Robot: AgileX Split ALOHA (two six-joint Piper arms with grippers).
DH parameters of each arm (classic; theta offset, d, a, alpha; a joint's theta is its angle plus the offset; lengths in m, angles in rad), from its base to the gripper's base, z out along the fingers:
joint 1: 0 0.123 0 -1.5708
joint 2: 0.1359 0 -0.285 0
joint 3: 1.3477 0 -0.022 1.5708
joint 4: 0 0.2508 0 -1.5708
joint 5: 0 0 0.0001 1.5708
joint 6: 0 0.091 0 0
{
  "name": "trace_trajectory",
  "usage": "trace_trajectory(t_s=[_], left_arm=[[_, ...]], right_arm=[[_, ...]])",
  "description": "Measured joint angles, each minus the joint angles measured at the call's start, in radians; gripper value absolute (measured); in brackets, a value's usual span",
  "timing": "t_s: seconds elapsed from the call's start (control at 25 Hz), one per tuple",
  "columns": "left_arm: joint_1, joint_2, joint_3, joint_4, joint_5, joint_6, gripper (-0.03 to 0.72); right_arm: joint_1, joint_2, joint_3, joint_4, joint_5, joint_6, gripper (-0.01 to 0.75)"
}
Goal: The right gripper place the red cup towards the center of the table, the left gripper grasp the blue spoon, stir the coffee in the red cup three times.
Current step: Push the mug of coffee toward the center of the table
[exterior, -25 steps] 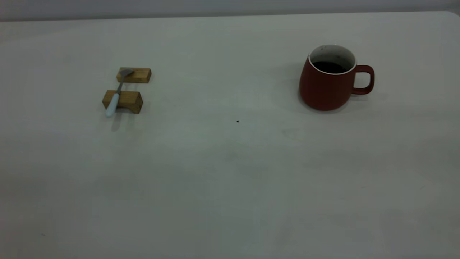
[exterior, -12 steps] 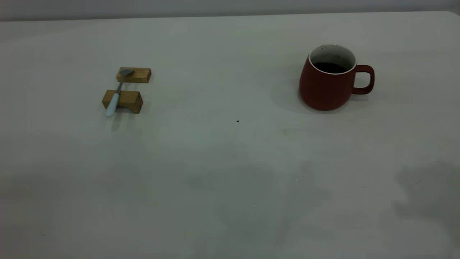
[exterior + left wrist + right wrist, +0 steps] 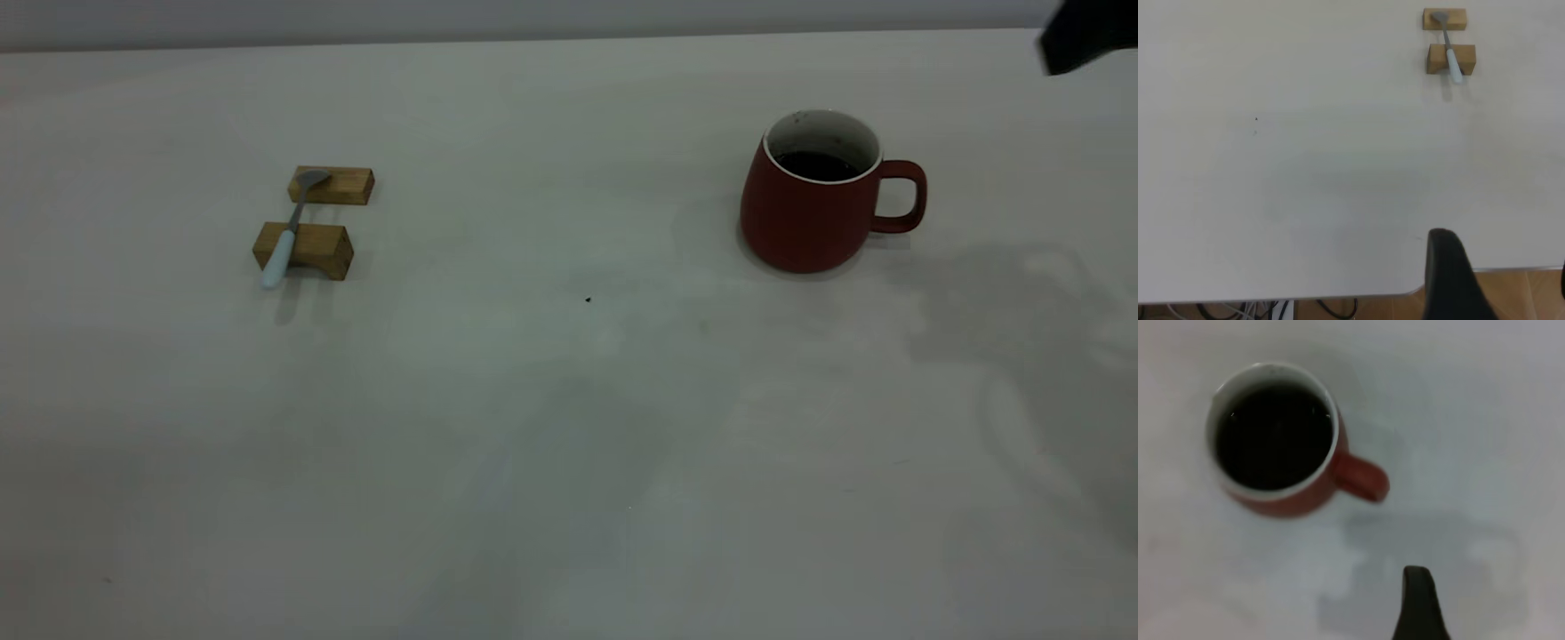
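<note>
The red cup [image 3: 813, 213] stands upright at the right of the table [image 3: 569, 418], handle [image 3: 902, 197] pointing right, with dark coffee [image 3: 816, 165] inside. In the right wrist view the cup [image 3: 1281, 497] lies ahead and apart from my right gripper [image 3: 1481, 603], which is open and empty; one finger [image 3: 1418, 607] shows. A dark bit of the right arm [image 3: 1080, 36] pokes in at the top right corner. The blue spoon [image 3: 286, 238] rests across two wooden blocks at the left. My left gripper [image 3: 1503, 280] hangs open over the table's edge, far from the spoon [image 3: 1450, 50].
The two small wooden blocks [image 3: 331, 185] [image 3: 307, 249] carry the spoon, bowl on the far one. The arm's shadow [image 3: 1013, 311] falls on the table right of the cup. A tiny dark speck [image 3: 588, 300] marks the middle. Cables and floor [image 3: 1511, 293] show past the table edge.
A dark part of the right arm has come into the top right corner, and its shadow has moved up the table to beside the cup. Cup and spoon have not moved.
</note>
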State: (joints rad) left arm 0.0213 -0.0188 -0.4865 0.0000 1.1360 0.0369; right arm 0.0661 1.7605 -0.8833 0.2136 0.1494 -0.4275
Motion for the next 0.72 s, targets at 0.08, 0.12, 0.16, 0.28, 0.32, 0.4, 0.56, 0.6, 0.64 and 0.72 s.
trace_trajectory(t_s=[0.08,0.12,0.16,0.28,0.32,0.4,0.56,0.6,0.64,0.72], left_arm=[[0.000,0.000,0.000,0.000,0.000,0.000,0.467],[0.000,0.000,0.000,0.000,0.000,0.000,0.467],[0.000,0.000,0.000,0.000,0.000,0.000,0.467],[0.000,0.000,0.000,0.000,0.000,0.000,0.467],[0.000,0.000,0.000,0.000,0.000,0.000,0.467],[0.000,0.000,0.000,0.000,0.000,0.000,0.467],[0.000,0.000,0.000,0.000,0.000,0.000,0.467],[0.000,0.000,0.000,0.000,0.000,0.000,0.467],[0.000,0.000,0.000,0.000,0.000,0.000,0.467],[0.000,0.000,0.000,0.000,0.000,0.000,0.467]], right_arm=[[0.003,0.105,-0.086,-0.003,0.033,-0.026,0.579],[0.003,0.150,-0.134,-0.004,0.053,-0.054,0.579],[0.003,0.203,-0.183,-0.004,0.080,-0.090,0.579],[-0.006,0.341,-0.316,0.000,0.137,-0.236,0.579],[-0.013,0.381,-0.350,0.003,0.150,-0.289,0.579],[-0.021,0.434,-0.415,0.024,0.166,-0.383,0.579],[-0.026,0.475,-0.461,0.085,0.187,-0.588,0.579],[-0.026,0.479,-0.464,0.105,0.195,-0.644,0.579],[-0.026,0.481,-0.464,0.134,0.206,-0.703,0.579],[-0.026,0.490,-0.464,0.197,0.229,-0.822,0.579]])
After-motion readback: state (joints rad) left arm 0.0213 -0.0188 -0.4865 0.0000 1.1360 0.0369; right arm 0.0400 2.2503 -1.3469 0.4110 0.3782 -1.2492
